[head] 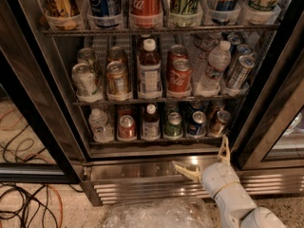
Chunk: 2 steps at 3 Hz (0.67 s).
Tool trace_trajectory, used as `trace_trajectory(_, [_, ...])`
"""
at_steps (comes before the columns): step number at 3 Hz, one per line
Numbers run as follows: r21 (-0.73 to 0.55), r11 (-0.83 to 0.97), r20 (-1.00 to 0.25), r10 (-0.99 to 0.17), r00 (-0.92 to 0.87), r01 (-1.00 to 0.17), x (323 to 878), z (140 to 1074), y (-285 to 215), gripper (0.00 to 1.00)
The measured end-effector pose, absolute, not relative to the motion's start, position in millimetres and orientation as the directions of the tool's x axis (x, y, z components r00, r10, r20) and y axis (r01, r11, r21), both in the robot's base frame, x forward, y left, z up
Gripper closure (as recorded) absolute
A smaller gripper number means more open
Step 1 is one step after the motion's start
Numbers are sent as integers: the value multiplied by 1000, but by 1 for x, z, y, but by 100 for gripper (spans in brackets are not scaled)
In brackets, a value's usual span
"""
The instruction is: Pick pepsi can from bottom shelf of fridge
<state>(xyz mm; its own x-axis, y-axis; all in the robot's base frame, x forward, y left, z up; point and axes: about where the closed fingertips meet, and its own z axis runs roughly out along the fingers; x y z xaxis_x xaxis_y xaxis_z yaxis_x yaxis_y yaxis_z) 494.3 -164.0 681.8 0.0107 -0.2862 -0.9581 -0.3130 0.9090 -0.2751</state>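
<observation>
The pepsi can (196, 123) is a short blue can with a silver top. It stands upright in a pale cup holder on the bottom shelf (142, 140) of the fridge (133, 172), between a green can (174, 125) and a brown can (219, 122). My gripper (205, 158) is open and empty. It hovers in front of the steel base, below the can and slightly to its right. One finger (223, 148) points up toward the shelf edge. The other (185, 170) points left.
On the bottom shelf a water bottle (99, 125), a red can (127, 127) and a dark bottle (151, 122) stand left of the green can. The rack above holds red Coca-Cola cans (179, 77). The black door frame (266, 113) stands at right. Cables (23, 208) and a clear plastic bag (156, 215) lie on the floor.
</observation>
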Motion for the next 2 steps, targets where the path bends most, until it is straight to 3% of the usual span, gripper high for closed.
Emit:
trace_trajectory(1, [-180, 937, -982, -189, -2, -300, 498, 655, -170, 0])
trace_trajectory(2, [-180, 937, -982, -189, -2, -300, 498, 655, -170, 0])
